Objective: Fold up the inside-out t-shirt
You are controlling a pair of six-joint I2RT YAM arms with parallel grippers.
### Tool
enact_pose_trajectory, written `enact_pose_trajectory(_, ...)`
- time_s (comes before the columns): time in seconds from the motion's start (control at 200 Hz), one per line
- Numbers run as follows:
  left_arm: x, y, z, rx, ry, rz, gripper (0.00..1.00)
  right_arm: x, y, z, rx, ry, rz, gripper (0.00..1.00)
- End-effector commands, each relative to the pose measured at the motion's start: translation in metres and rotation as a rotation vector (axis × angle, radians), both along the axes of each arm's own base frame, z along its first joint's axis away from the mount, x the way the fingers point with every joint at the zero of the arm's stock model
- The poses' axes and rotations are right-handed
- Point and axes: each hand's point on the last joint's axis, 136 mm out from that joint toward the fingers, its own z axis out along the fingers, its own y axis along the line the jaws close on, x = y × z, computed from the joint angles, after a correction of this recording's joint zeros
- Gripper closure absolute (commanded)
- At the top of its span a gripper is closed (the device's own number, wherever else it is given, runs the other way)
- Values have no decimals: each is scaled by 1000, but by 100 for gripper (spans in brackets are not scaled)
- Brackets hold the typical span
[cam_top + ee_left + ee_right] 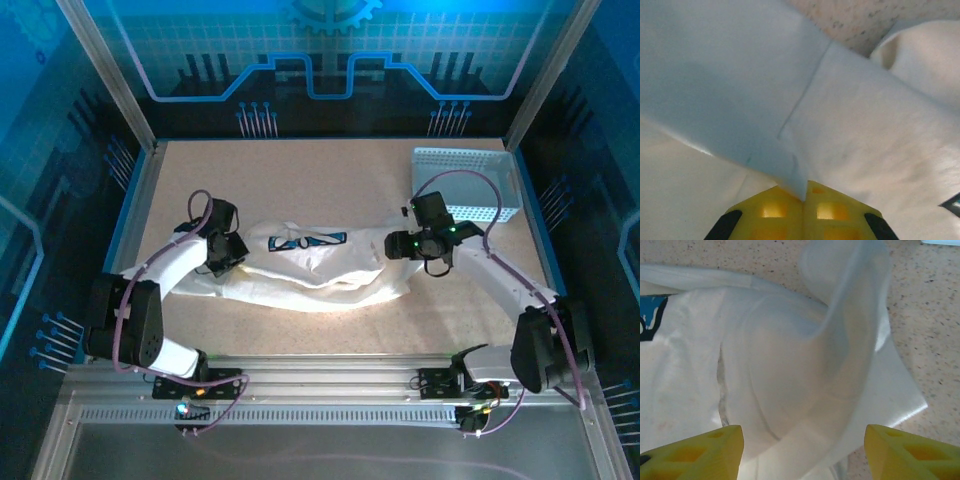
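Closest to the lens on the left wrist: yellow fingers [771,212] of the left gripper [804,199] pressed flat together, pinching a raised crease of the inside-out t-shirt [875,135]. Pinched at the cloth's left end, most likely, to get a firm hold on an edge before any lifting or folding over.

On the right wrist, by contrast: right gripper [802,452] spread wide, one yellow finger [695,452] either side of a standing hump of white cloth, touching neither side as far as can be seen. Poised so, probably, to close on that hump and match the left-hand grip.

Farther out, seen from above: shirt lying as a long rumpled band across the middle of the table [330,175], blue-and-dark logo [305,241] facing up, left end under the left gripper, right end bunched just beneath the right one. Stretched between both hands, then, neither flattened nor folded yet.

Farthest back, at the right rear corner: light blue-grey perforated basket [470,182], close to the cloth's right end and to the right gripper.
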Motion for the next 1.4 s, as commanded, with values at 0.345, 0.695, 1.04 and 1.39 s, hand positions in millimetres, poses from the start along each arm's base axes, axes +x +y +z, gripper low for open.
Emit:
enact_pose_trajectory(0.345,7,14,59,16,-158,19,100,37,25,0,42,19,4,84)
enact_pose_trajectory(0.695,-36,21,143,-47,-387,27,100,-30,-11,81,40,-128,-16,99)
enact_pose_trajectory(1.04,32,22,106,3,-218,6,100,19,15,66,76,-59,-2,98)
enact_pose_trajectory(1.39,83,41,37,4,4,45,55,95,1,-4,-34,58,-65,77)
